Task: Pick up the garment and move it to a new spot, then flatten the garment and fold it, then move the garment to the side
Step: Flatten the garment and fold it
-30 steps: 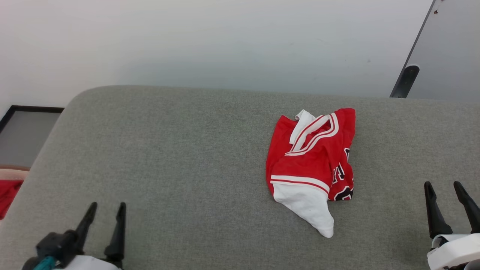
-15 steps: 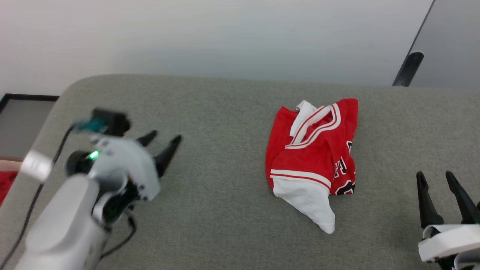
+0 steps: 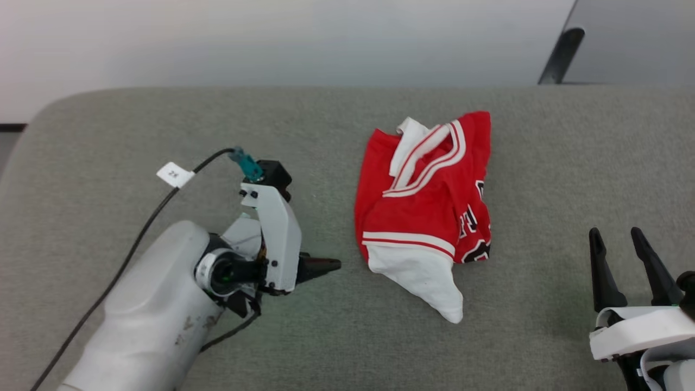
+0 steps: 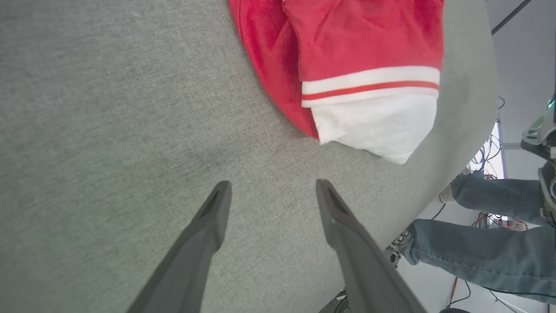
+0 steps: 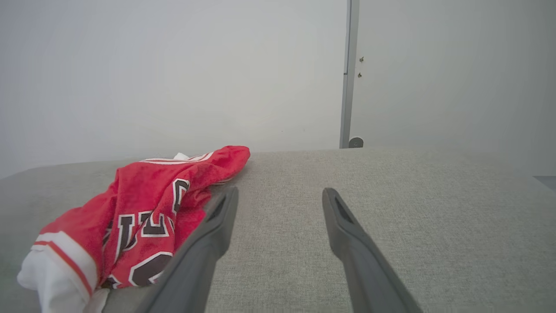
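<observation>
At the lower right, the right gripper point(image 3: 615, 234) rests with its fingers spread. Left of middle, the left gripper point(image 3: 330, 264) (fingers spread too) points at the shirt point(image 3: 423, 201), which lies bunched up in the middle of the gray top point(image 3: 163, 119).

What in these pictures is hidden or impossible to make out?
- Head view: folds hide most of the print on the garment.
- Head view: its own wrist housing covers most of the left gripper.
- Left wrist view: the person shows only as legs in jeans, cut by the picture's edge.
</observation>
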Motion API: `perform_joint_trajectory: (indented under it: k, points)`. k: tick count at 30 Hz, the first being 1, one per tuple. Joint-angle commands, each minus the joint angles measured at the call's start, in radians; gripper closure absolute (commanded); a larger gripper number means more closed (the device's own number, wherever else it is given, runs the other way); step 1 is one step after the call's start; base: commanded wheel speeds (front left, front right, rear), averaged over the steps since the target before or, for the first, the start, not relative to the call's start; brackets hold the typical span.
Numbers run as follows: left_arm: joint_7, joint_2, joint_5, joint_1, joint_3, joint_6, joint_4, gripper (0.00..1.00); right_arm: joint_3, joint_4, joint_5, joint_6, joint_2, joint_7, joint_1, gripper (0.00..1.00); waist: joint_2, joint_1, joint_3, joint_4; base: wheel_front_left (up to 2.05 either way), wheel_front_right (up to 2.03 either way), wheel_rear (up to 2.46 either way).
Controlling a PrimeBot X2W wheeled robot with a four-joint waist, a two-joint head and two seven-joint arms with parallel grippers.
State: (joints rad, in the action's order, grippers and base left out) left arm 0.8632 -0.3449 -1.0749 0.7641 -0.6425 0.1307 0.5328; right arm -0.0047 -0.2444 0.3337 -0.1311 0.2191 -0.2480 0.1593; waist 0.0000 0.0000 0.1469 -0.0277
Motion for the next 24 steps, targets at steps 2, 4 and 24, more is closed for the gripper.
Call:
perform_joint_trajectory:
  k: [2, 4, 24]
  points:
    - [-0.013, 0.008, -0.019, 0.023, -0.016, 0.000, 0.006, 0.00, 0.002, -0.002, -0.011, 0.001, -0.007, -0.010, 0.029, 0.00, 0.0000, 0.0000, 0.052, -0.040, 0.00, 0.00, 0.00]
    - [-0.020, 0.015, -0.039, 0.030, -0.024, 0.000, 0.005, 0.00, 0.002, -0.005, -0.013, 0.001, -0.011, -0.011, 0.037, 0.00, 0.0000, 0.0000, 0.068, -0.046, 0.00, 0.00, 0.00]
    - [-0.061, 0.030, -0.164, 0.094, -0.116, 0.000, 0.007, 0.36, 0.012, -0.015, -0.017, 0.001, -0.055, -0.018, 0.105, 0.00, 0.0000, 0.0000, 0.145, -0.089, 0.00, 0.00, 0.00]
